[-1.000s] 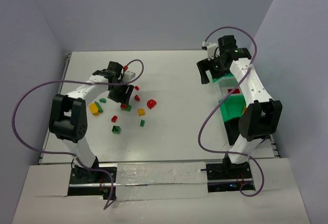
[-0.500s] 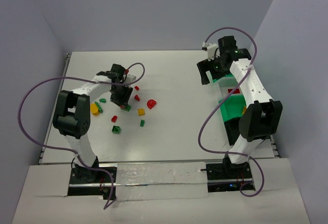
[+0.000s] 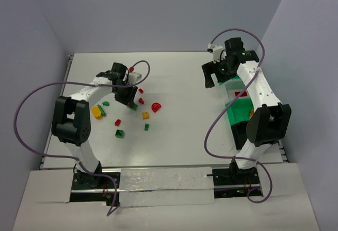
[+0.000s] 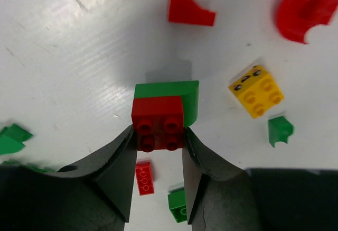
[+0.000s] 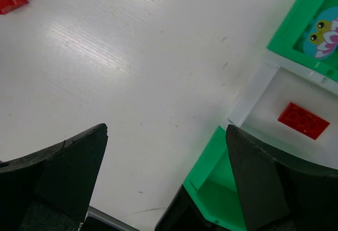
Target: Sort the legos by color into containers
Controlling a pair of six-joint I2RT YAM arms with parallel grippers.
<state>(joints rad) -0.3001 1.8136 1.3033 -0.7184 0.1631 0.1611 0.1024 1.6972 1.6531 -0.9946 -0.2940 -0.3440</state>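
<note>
My left gripper [image 4: 157, 136] is shut on a red four-stud lego [image 4: 157, 121] that has a green lego [image 4: 182, 96] stuck behind it; its shadow lies on the table just beyond. In the top view this gripper [image 3: 129, 100] hangs among the scattered legos. Around it lie a red wedge [image 4: 190, 11], a red round piece [image 4: 309, 1], a yellow lego [image 4: 257, 91] and small green ones [image 4: 279, 129]. My right gripper [image 5: 166, 130] stands open and empty over bare table beside the green containers [image 5: 211, 183]. A red lego [image 5: 303, 120] lies in a white-walled bin.
More legos lie left and near: yellow [image 3: 97, 111], red [image 3: 118, 121], green [image 3: 120, 133], green [image 3: 147, 127]. The containers [image 3: 240, 112] stand in a row along the right edge under the right arm. A green bin [image 5: 296, 25] holds a frog sticker.
The left jaws have closed from wider apart onto the red lego, and the gripper has edged slightly away from the near edge. The right arm has barely moved.
</note>
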